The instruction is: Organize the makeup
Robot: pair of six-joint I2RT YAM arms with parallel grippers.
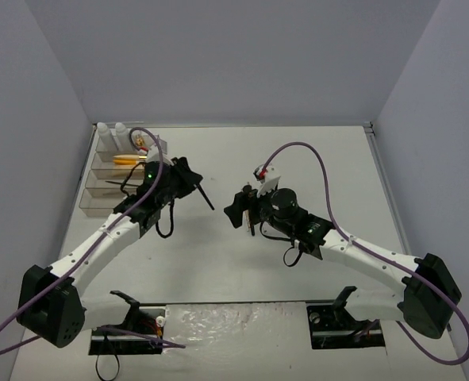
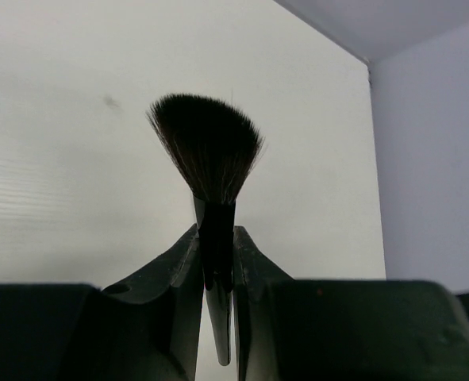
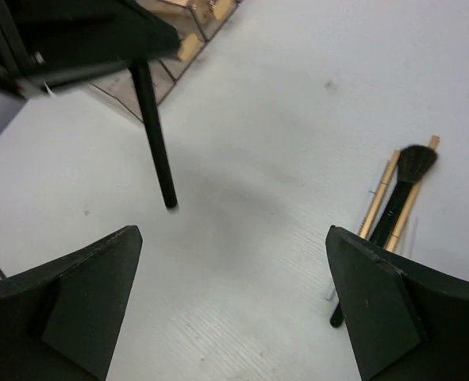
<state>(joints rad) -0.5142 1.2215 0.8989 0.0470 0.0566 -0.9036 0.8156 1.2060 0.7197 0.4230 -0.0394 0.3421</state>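
Observation:
My left gripper (image 1: 188,181) is shut on a slim black brush (image 1: 205,200), held above the table to the right of the acrylic drawer box; its fan of bristles (image 2: 207,151) shows in the left wrist view, and its handle (image 3: 155,143) shows in the right wrist view. My right gripper (image 1: 239,210) is open and empty over the table's middle. Just to its right lie another black brush (image 3: 398,198) and thin wooden sticks (image 3: 379,194). Two white-grey bottles (image 1: 112,135), a gold-capped vial (image 1: 143,146) and an orange tube (image 1: 126,160) sit in the box.
The clear tiered acrylic drawer box (image 1: 107,186) stands at the far left by the left wall; its corner shows in the right wrist view (image 3: 182,44). Grey walls close in the table on the left, back and right.

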